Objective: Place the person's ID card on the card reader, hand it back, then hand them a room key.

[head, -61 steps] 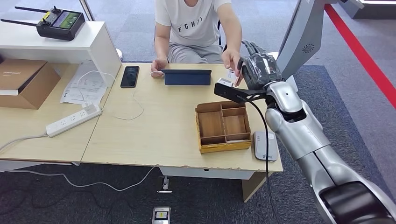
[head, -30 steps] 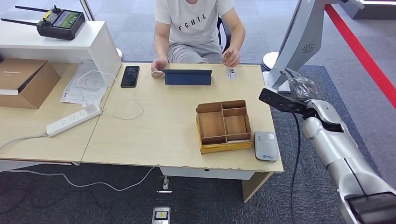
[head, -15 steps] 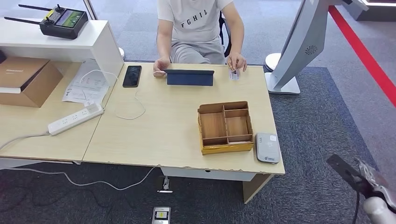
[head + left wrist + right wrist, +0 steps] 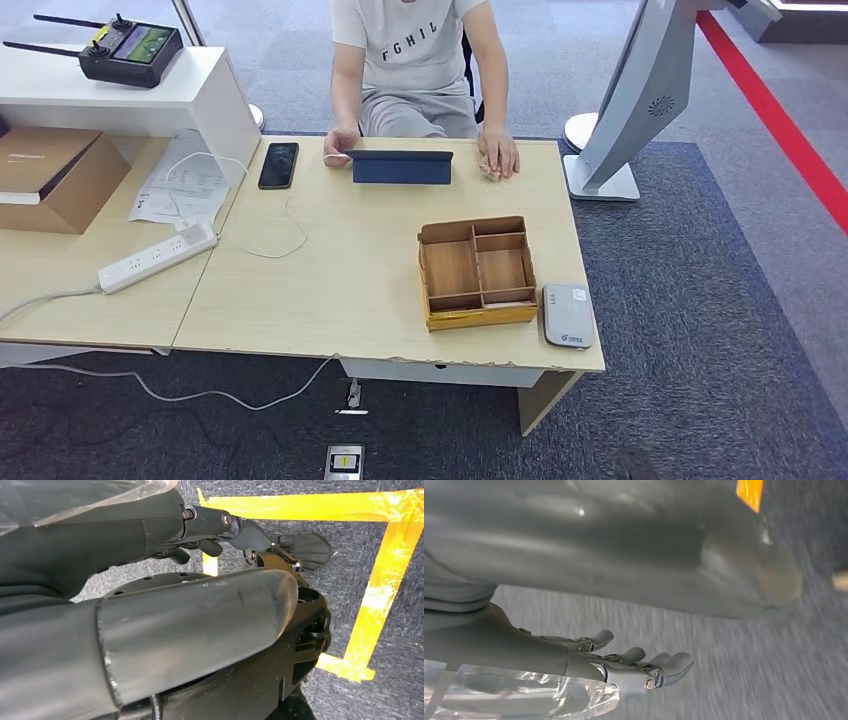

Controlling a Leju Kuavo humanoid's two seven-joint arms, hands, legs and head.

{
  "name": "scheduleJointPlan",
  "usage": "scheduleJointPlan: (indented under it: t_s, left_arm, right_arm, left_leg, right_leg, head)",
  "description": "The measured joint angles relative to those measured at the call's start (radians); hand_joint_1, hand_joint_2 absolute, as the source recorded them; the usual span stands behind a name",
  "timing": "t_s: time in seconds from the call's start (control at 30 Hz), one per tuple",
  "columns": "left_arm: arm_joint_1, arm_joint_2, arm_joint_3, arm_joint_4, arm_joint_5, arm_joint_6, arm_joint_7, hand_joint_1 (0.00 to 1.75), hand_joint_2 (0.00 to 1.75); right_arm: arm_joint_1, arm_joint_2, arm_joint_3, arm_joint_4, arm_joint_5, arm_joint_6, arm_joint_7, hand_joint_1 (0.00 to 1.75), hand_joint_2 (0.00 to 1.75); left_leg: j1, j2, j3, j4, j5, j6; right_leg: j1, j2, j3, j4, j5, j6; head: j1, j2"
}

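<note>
The card reader (image 4: pixel 568 314), a small grey pad, lies flat on the light wooden desk (image 4: pixel 350 280) at about 4 o'clock on its top, just beside the right wall of the wooden compartment tray (image 4: pixel 477 270). No card rests on the reader. At 1 o'clock on the desk, the person's hand (image 4: pixel 497 155) lies flat near the far edge; whether a card is under it cannot be told. The person's other hand (image 4: pixel 338 150) touches the left end of the dark blue tablet case (image 4: pixel 400 165), which stands at 12 o'clock. A black phone (image 4: pixel 278 164) lies at 11 o'clock, a white cable (image 4: pixel 285 225) looping beside it.

The right hand (image 4: pixel 624 662) hangs over grey carpet with fingers extended and slightly apart, holding nothing. The left hand (image 4: pixel 220 527) also hangs over carpet marked with yellow tape (image 4: pixel 380 575); its fingers are spread and nothing sits in them.
</note>
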Motion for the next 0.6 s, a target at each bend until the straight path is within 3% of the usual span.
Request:
scheduleJointPlan:
  t_s: [0.1, 0.2, 0.37, 0.6]
  left_arm:
    - [0.0, 0.005, 0.0, 0.0, -0.002, -0.001, -0.006, 0.0, 0.0]
    - [-0.001, 0.013, 0.0, 0.0, -0.011, 0.0, -0.025, 0.0, 0.0]
    - [-0.002, 0.028, -0.001, 0.0, -0.029, 0.0, -0.06, 0.0, 0.0]
    - [-0.002, 0.029, -0.001, 0.0, -0.008, -0.007, -0.065, 0.0, 0.0]
  right_arm:
    - [0.002, 0.057, -0.042, 0.018, 0.008, -0.001, -0.025, 0.0, 0.0]
    - [0.004, 0.094, -0.065, 0.027, 0.026, -0.017, -0.113, 0.0, 0.0]
    - [-0.001, 0.109, -0.09, 0.035, 0.055, -0.052, -0.257, 0.0, 0.0]
    - [-0.025, 0.11, -0.108, 0.04, 0.066, -0.06, -0.245, 0.0, 0.0]
  left_leg:
    - [0.0, 0.0, 0.0, 0.0, 0.0, 0.0]
    - [-0.001, 0.0, 0.0, 0.0, 0.0, 0.0]
    - [-0.002, 0.0, 0.0, 0.0, 0.0, 0.0]
    - [-0.002, 0.0, 0.001, 0.0, 0.0, 0.0]
  right_leg:
    - [0.0, 0.0, 0.0, 0.0, 0.0, 0.0]
    - [-0.001, 0.0, 0.0, 0.0, 0.0, 0.0]
    - [-0.002, 0.0, 0.0, 0.0, 0.0, 0.0]
    - [-0.002, 0.0, 0.0, 0.0, 0.0, 0.0]
  head:
    - [0.0, 0.0]
    - [0.0, 0.0]
    - [0.0, 0.0]
    - [0.0, 0.0]
